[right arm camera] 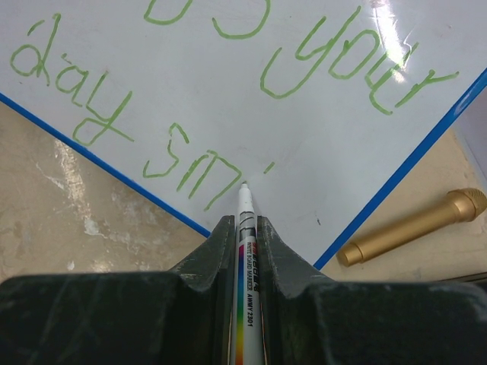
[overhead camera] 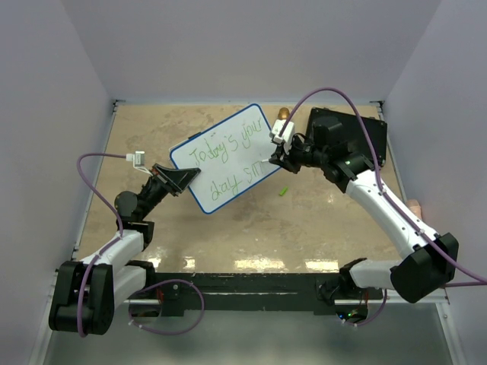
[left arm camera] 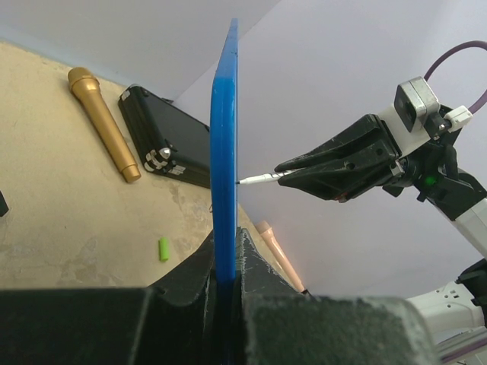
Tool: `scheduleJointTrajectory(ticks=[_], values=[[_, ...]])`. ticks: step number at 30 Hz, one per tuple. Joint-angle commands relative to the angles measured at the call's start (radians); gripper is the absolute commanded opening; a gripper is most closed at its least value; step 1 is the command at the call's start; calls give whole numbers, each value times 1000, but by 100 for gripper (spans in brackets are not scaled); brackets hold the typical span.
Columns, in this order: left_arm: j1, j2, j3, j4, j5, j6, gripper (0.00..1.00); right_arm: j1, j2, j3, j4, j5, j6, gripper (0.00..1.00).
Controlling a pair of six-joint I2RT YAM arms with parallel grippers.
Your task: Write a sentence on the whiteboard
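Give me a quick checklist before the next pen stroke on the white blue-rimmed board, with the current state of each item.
1. Left gripper shut on white blue-rimmed whiteboard edge: ok.
2. Right gripper shut on white rainbow-striped marker: ok.
3. Marker tip beside the last green letters: ok.
4. Blank board right of the tip: ok.
5. Tip pressing the surface: cannot tell.

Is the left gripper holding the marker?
No, the left gripper clamps the blue edge of the whiteboard, while the marker sits in the right gripper.
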Motion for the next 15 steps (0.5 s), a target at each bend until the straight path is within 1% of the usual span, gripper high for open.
scheduleJointTrajectory(ticks=[1,11,15], values=[[-1,-15,26,147,-14,-34,0,0,-19,3,36,36,12,0],[4,-20,24,149,-11,-37,0,-8,-29,5,36,47,15,0],[4,-18,26,151,-11,-40,0,-8,-7,14,-9,16,-19,0]])
